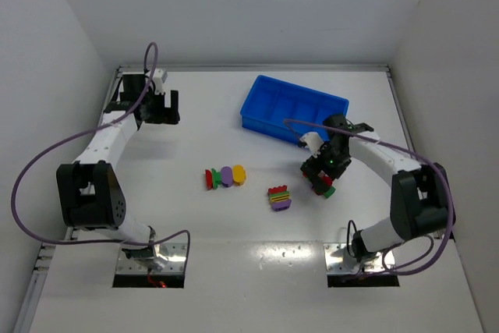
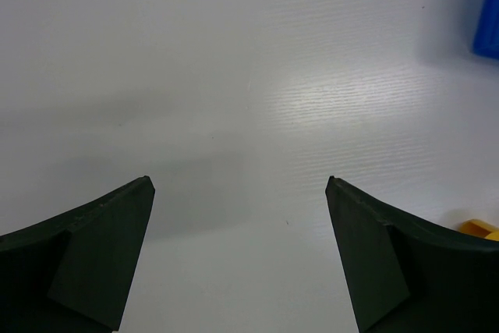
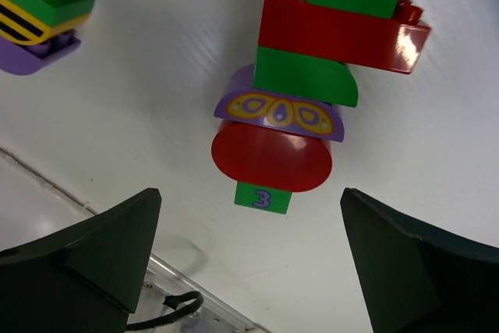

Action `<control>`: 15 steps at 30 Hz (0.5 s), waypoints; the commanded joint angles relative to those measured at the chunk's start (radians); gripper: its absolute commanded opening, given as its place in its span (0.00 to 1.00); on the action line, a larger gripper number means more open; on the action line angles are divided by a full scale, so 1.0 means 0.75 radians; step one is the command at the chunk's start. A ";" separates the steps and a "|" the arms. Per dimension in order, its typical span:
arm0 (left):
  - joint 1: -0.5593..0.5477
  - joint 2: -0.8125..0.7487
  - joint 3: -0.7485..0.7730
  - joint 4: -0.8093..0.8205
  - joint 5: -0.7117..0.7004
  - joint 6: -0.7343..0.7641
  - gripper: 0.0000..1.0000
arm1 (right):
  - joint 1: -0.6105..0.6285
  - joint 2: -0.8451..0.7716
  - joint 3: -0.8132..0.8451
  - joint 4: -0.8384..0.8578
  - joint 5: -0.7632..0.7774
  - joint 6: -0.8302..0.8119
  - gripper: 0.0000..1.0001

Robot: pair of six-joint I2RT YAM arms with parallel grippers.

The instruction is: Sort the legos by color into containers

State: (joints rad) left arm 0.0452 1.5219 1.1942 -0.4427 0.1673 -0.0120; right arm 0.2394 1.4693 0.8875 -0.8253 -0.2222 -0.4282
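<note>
Just in front of the blue bin (image 1: pixel 261 123) lies a mixed stack of legos (image 3: pixel 284 99) — its long axis pointing straight out between the wide-spread fingers of the right gripper (image 3: pixel 249 195). The left gripper (image 1: pixel 162 108), also spread, hangs well left of the bin.

A flat white tabletop (image 1: pixel 195 224) is enclosed behind and at both sides by plain white wall panels (image 1: pixel 257 5); its near part is brightly lit.

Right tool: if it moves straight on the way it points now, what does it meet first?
Probably the stack of joined bricks on the table, ahead of the open right tool; its green end brick looks nearest, but depth is unclear.
</note>
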 commanded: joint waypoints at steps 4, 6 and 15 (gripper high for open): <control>-0.009 0.038 0.087 0.005 -0.012 -0.004 0.99 | 0.065 0.090 0.042 0.049 0.137 0.115 0.99; -0.009 0.051 0.101 0.005 -0.027 -0.004 0.99 | 0.077 0.103 0.042 0.061 0.153 0.131 0.99; -0.009 0.104 0.142 0.005 -0.027 -0.004 0.99 | 0.127 0.182 -0.001 0.161 0.284 0.215 0.99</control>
State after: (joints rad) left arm 0.0452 1.5921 1.2518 -0.4511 0.1509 -0.0116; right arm 0.3183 1.5803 0.8867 -0.7555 -0.0647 -0.3153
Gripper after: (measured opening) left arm 0.994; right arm 0.994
